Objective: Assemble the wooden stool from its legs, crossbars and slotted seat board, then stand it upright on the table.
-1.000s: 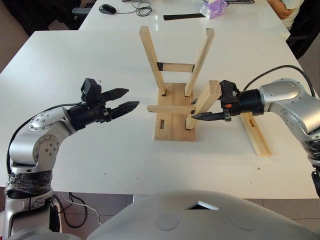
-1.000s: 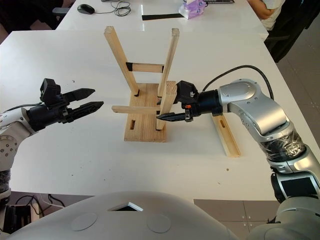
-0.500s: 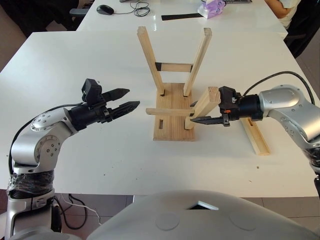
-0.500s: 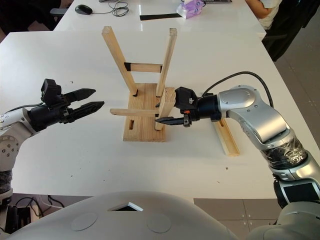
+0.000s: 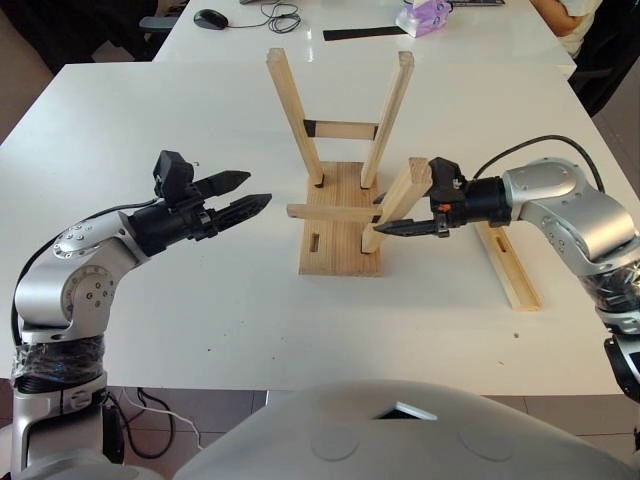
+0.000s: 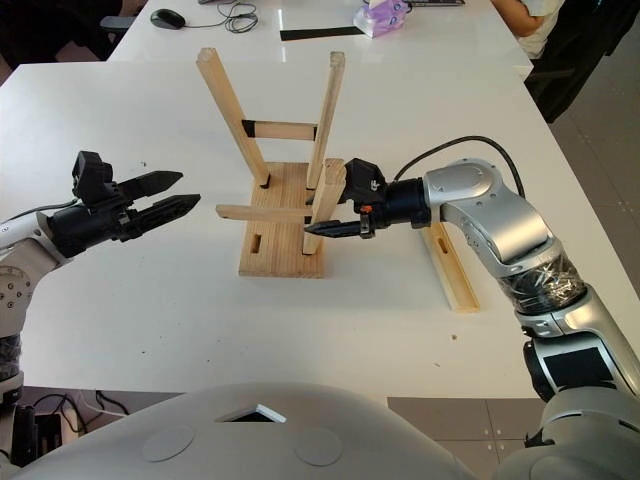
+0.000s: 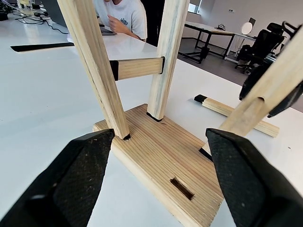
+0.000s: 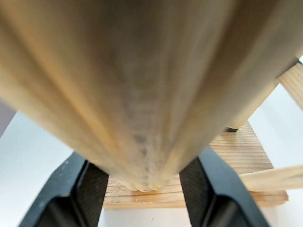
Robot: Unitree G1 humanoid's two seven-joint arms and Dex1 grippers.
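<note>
The right gripper (image 5: 398,214) is clenched on a wooden leg (image 5: 404,191), one finger (image 8: 90,191) on each side of it. This leg leans, its top tipped right and its lower end touching the right side of the slotted seat board (image 5: 340,245). Whether that end sits in a slot cannot be told. A thin crossbar (image 5: 325,211) runs leftward from the held leg, level above the board.

The left gripper (image 5: 256,188) hovers left of the board, apart from it, with its fingers (image 7: 71,189) spread wide and nothing between them.

The seat board lies flat at the middle of the white table (image 5: 150,110). Two legs stand in its far end, the left one (image 5: 293,115) and the right one (image 5: 386,118), joined by a short crossbar (image 5: 341,129) with dark ends. An open slot (image 5: 314,241) shows on the board's near left part.

Another leg (image 5: 508,268) lies flat on the table, right of the board and under the right arm. On the far table sit a mouse (image 5: 213,18) and a purple pack (image 5: 425,15).
</note>
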